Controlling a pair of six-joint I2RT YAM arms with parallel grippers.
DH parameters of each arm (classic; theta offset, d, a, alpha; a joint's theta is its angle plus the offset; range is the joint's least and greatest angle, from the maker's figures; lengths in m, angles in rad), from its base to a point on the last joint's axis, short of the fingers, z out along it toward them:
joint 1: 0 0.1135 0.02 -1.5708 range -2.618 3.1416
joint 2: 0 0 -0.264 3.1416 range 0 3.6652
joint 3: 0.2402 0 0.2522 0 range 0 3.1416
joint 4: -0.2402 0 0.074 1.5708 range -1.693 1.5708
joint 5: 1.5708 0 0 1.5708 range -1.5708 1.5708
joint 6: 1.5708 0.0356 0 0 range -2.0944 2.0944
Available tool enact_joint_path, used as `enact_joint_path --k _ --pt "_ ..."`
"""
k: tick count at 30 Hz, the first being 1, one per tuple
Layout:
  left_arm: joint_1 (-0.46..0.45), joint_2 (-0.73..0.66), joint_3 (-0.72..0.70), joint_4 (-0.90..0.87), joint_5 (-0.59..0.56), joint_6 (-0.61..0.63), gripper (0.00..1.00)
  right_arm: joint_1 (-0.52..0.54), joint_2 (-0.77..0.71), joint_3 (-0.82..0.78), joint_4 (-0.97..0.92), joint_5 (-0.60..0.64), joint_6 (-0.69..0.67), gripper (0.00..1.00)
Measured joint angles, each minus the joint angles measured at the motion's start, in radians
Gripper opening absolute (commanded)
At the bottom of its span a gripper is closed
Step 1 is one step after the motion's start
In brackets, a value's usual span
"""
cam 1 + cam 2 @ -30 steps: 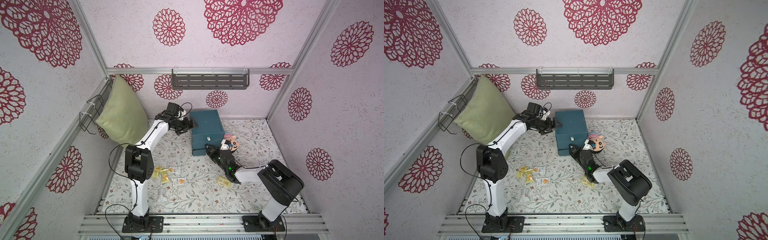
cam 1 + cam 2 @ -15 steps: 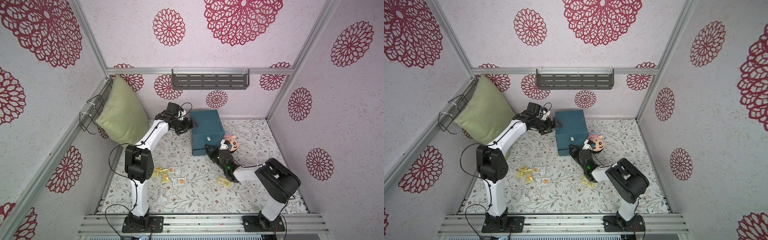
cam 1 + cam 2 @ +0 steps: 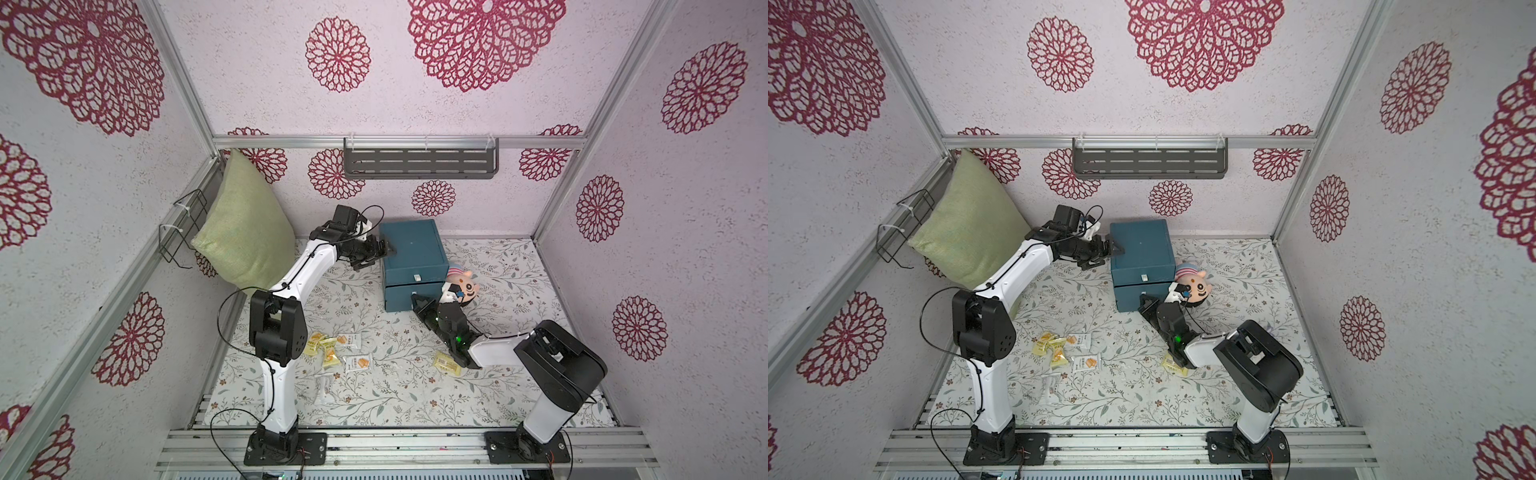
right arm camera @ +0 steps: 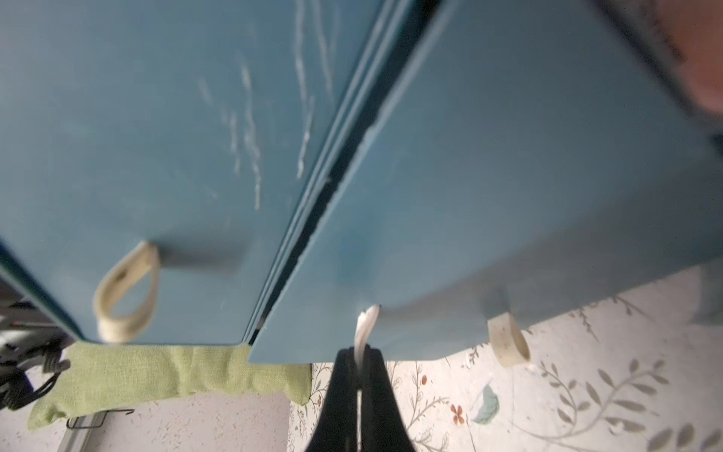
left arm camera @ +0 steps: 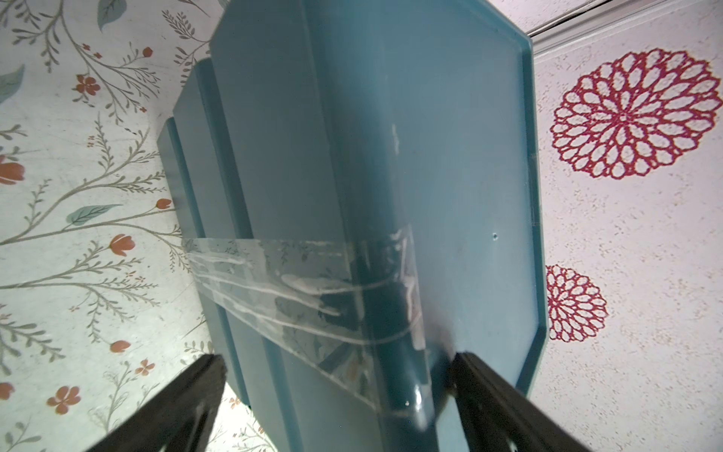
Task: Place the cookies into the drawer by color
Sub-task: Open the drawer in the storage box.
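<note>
right gripper (image 4: 359, 354) clamps a tab (image 4: 367, 317) — left gripper (image 5: 336, 362) gapes astride the chest's upper edge, maybe touching.

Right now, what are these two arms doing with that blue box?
The right gripper is shut on a white tab handle of the teal drawer chest, and a lower drawer sits slightly pulled out. The left gripper stands open astride an upper edge of the chest, apparently steadying it. The cookie packets lie loose on the table, none visibly put away.
</note>
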Motion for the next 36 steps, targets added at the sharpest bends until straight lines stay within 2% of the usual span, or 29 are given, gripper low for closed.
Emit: enact_joint_path --k 9,26,27,29,32,36 --pt "0.001 0.0 -0.001 0.0 -0.001 0.0 0.97 0.088 -0.176 -0.17 -0.057 0.04 -0.034 0.0" --pt "0.004 0.0 -0.002 0.0 -0.011 0.002 0.97 0.229 -0.352 -0.284 -0.162 0.119 -0.06 0.0" --pt "0.004 0.0 -0.002 0.0 -0.011 0.002 0.97 0.232 -0.357 -0.286 -0.165 0.12 -0.062 0.02" --pt "0.005 0.0 -0.002 0.0 -0.012 0.001 0.97 0.235 -0.363 -0.289 -0.175 0.122 -0.073 0.24" --pt "0.005 0.0 -0.002 0.0 -0.012 0.002 0.97 0.235 -0.364 -0.284 -0.201 0.121 -0.116 0.39" --pt "0.005 -0.005 -0.002 -0.001 -0.012 0.002 0.97 0.237 -0.373 -0.275 -0.235 0.106 -0.172 0.5"
